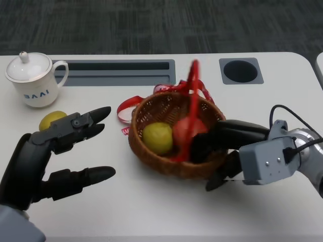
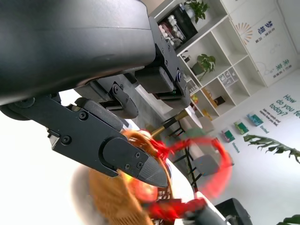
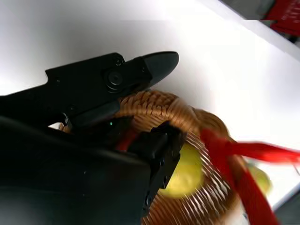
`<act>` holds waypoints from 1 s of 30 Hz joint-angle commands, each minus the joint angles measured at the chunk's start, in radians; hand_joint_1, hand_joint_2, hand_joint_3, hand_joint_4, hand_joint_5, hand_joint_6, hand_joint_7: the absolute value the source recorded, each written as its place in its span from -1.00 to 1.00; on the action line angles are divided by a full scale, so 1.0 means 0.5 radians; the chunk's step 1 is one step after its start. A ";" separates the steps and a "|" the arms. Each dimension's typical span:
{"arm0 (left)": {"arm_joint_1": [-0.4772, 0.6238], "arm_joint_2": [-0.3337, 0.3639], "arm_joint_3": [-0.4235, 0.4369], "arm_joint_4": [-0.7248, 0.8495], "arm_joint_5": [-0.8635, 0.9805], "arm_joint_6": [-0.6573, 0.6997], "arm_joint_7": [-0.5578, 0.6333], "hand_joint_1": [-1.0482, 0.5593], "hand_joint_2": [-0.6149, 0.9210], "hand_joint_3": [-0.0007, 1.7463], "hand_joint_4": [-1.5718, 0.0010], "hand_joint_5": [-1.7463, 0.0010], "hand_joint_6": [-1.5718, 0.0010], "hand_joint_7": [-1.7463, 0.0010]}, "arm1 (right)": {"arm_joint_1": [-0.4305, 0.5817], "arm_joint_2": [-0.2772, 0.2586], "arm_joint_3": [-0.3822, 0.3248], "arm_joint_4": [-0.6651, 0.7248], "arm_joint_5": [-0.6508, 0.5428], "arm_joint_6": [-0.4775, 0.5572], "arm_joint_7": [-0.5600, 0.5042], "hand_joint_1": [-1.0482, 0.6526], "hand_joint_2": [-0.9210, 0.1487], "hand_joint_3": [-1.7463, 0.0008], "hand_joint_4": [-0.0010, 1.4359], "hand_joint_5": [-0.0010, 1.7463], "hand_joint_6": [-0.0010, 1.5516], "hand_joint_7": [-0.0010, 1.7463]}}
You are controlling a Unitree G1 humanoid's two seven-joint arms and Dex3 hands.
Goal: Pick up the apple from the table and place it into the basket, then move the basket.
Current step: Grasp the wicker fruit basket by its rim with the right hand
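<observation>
Apple (image 1: 187, 131) sits inside the basket (image 1: 151, 151), beside a yellow-green fruit (image 1: 157, 137). Your right hand (image 1: 229, 151) clamps the basket's near rim; your left hand (image 1: 55, 156) hovers spread, holding nothing. Drag carelessly and that one-sided grip could tip the basket.

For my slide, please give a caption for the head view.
Right robot hand grips the wicker basket holding two fruits; left robot hand hovers open.
</observation>
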 commanded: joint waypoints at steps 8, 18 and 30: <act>-0.018 -0.031 0.026 -0.066 -0.028 -0.017 0.041 -0.29 0.79 -1.00 0.02 0.99 0.13 1.00 | -0.124 -0.042 0.302 0.081 -0.368 0.050 -0.251 -0.37 -0.99 0.99 0.27 -0.98 -0.03 -0.98; -0.010 -0.056 0.035 -0.035 -0.008 -0.106 0.081 -0.26 0.81 -0.99 0.02 1.00 0.12 0.99 | -0.207 -0.021 0.351 0.099 -0.394 0.018 -0.401 -0.34 -1.00 0.93 0.30 -0.98 -0.03 -0.99; 0.079 -0.110 0.018 -0.156 0.022 -0.098 0.121 -0.29 0.82 -1.00 0.01 1.00 0.11 1.00 | -0.301 0.033 0.468 0.162 -0.603 0.263 -0.752 -0.17 -1.00 0.68 0.47 -0.96 0.09 -0.97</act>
